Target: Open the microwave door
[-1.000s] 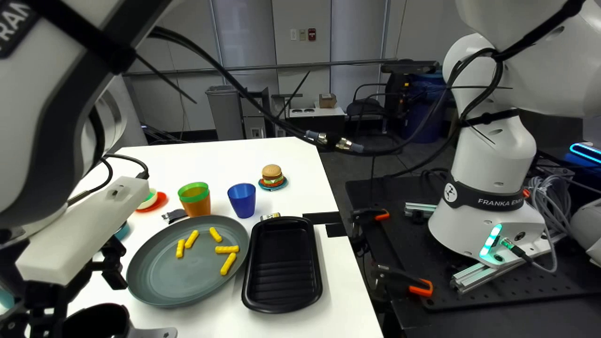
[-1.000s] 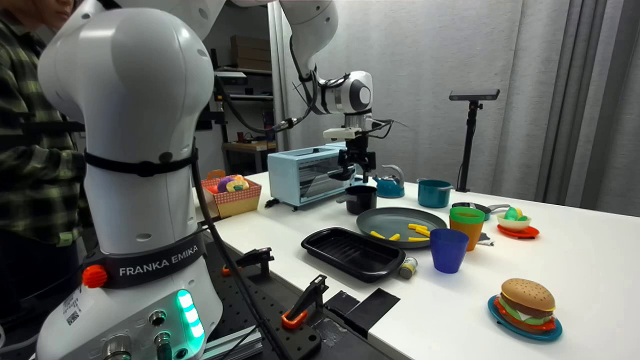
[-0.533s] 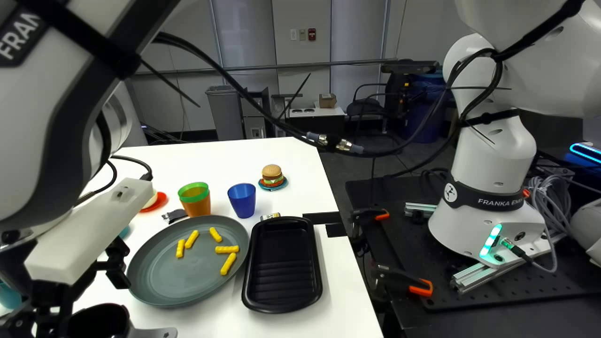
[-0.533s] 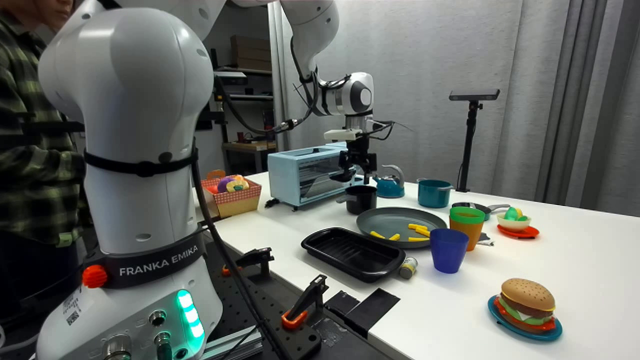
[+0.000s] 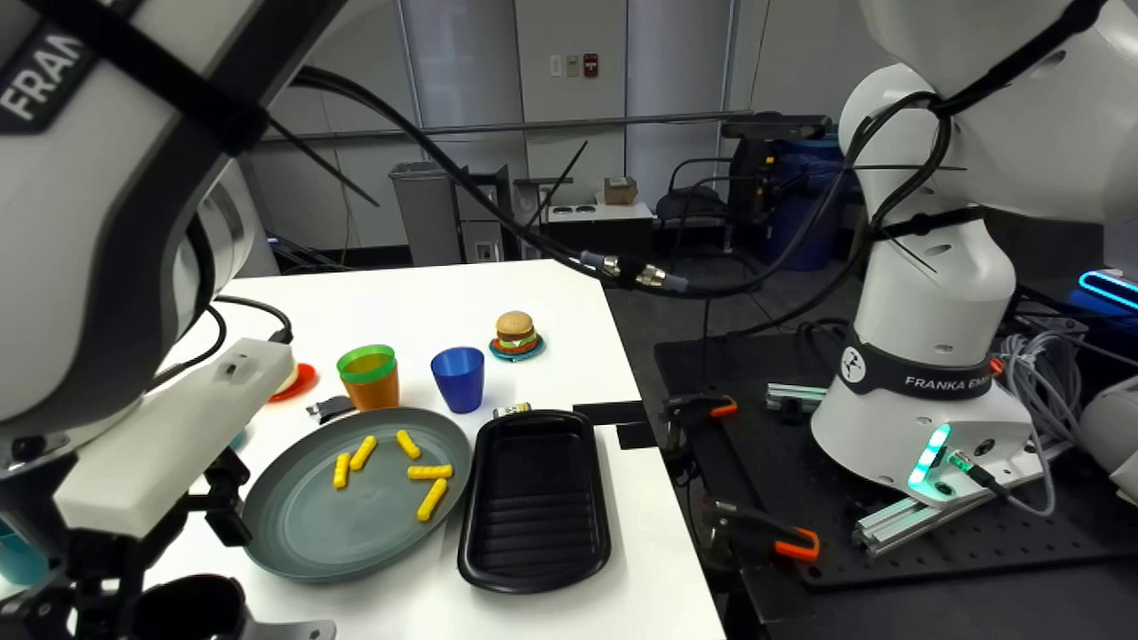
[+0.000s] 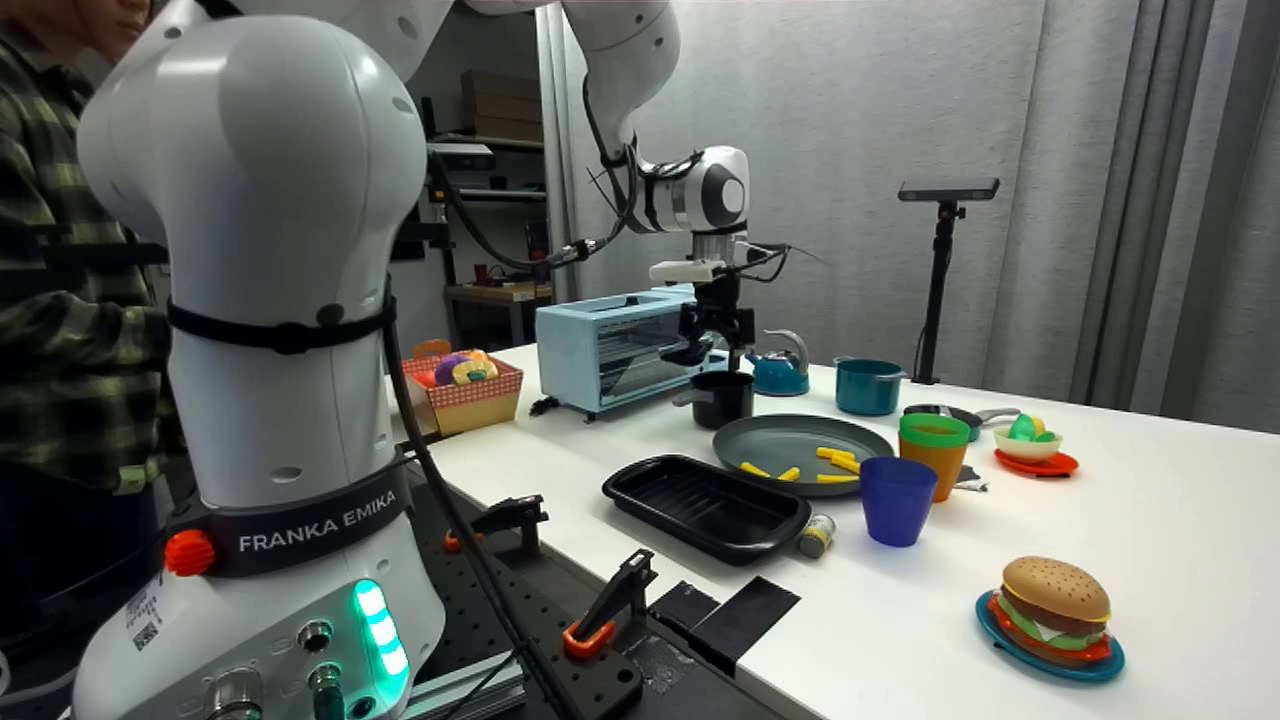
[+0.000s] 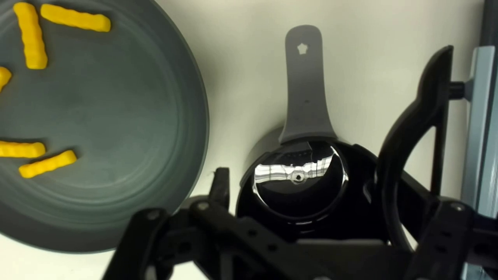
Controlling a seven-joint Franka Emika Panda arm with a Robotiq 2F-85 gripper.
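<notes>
End effector (image 7: 323,186) gapes near the oven handle (image 7: 406,132).

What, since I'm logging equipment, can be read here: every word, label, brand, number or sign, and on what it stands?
"FRANKA EMIKA": curved black band around the white rounded robot base; the band also bears a round white emblem.
"FRAN": dark label on the white arm link; rest unseen.
Any print too small to read: white code sticker on the base; red wall plate; small pale cylindrical can.
Light-blue box-shaped oven: no readable text.
No legible numbers.
</notes>
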